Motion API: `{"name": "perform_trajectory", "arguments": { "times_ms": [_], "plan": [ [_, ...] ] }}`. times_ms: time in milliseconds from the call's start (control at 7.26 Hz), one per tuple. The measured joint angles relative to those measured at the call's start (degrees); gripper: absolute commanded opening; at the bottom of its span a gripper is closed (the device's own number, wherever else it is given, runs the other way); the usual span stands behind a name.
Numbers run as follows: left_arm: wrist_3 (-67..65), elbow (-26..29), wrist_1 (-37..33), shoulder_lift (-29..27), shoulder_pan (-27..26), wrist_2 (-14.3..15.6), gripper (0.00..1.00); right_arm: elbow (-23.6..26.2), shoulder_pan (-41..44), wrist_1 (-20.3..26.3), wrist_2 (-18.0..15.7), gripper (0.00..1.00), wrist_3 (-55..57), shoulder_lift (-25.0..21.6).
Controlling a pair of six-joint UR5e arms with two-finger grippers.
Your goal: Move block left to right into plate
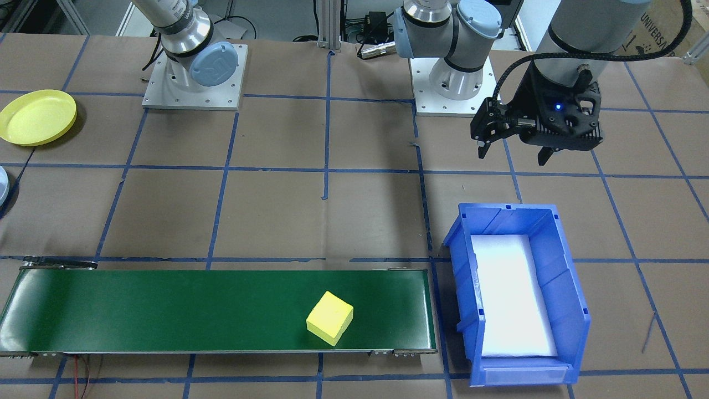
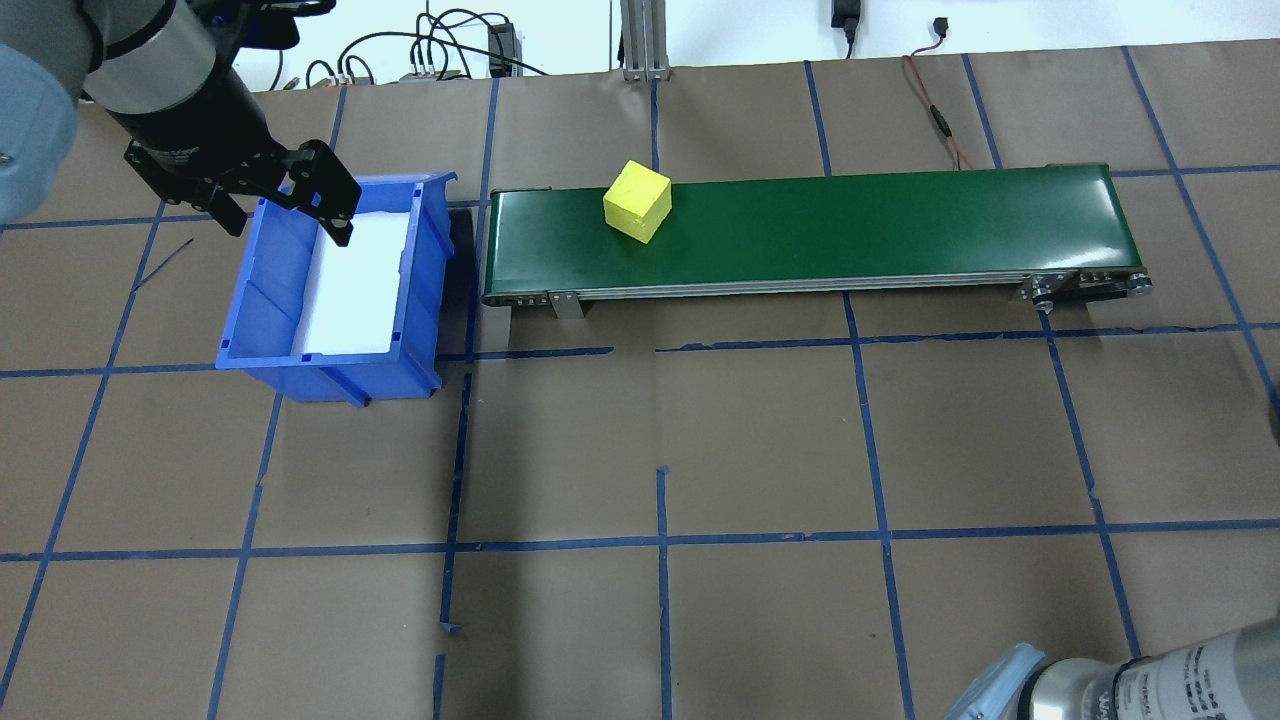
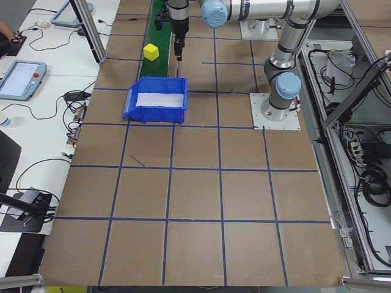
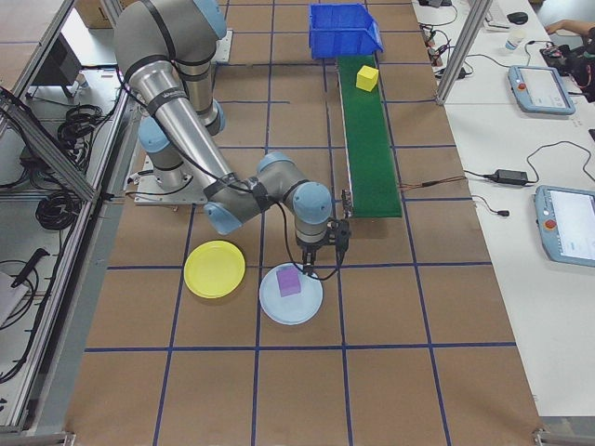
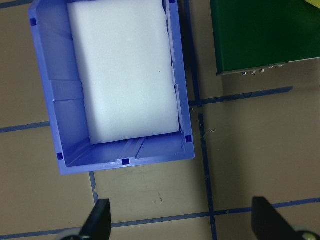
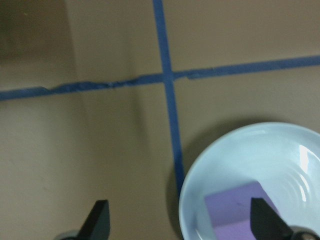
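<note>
While the yellow block (image 1: 330, 317) sits on the green conveyor belt (image 1: 166, 310), neither gripper touches it. Block rests flat on the belt toward the end nearest the blue bin (image 1: 518, 302), one corner turned toward the belt's edge. Bin stands just beside that belt end, apart from it, with a white foam pad (image 1: 512, 293) lining its floor.

Left gripper (image 1: 514, 151) hangs in the air on the robot's side of the bin, above the brown paper table (image 1: 277, 210). Its fingers (image 5: 100, 220) are spread wide, nothing between them; left wrist view looks down past them at the bin's near wall and the belt's corner.

Yellow plate (image 4: 215, 269) lies on the table beyond the belt's far end from the bin, toward the robot's side, with nothing in it. Just beside it lies a pale blue plate (image 4: 291, 294) holding a purple block (image 4: 289, 282).

Right gripper (image 4: 317, 268) hovers at the pale blue plate's rim, between that plate and the belt's far end. Its fingers (image 6: 100, 220) are spread apart and bare; right wrist view shows the purple block inside the pale plate to one side of them, and blue tape lines (image 6: 167, 75) crossing on the paper.
</note>
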Motion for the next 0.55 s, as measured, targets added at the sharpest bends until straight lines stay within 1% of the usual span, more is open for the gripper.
{"name": "perform_trajectory", "arguments": {
  "times_ms": [138,276,413,551],
  "plan": [
    [0.03,0.08,-0.84,0.27,-0.11,0.40,1.00,-0.61,5.46,0.16,2.49,1.00,5.39,-0.60],
    [0.18,0.07,-1.60,0.43,-0.08,0.71,1.00,-1.02,12.16,-1.43,6.09,1.00,12.76,-0.61],
    [0.32,-0.06,-1.84,0.49,-0.07,0.80,1.00,-1.67,19.02,-4.69,8.61,1.00,20.09,0.29],
    [0.37,-0.24,-1.81,0.54,-0.06,0.78,1.00,-2.75,25.35,-7.72,9.74,1.00,26.75,1.76]
  ]
}}
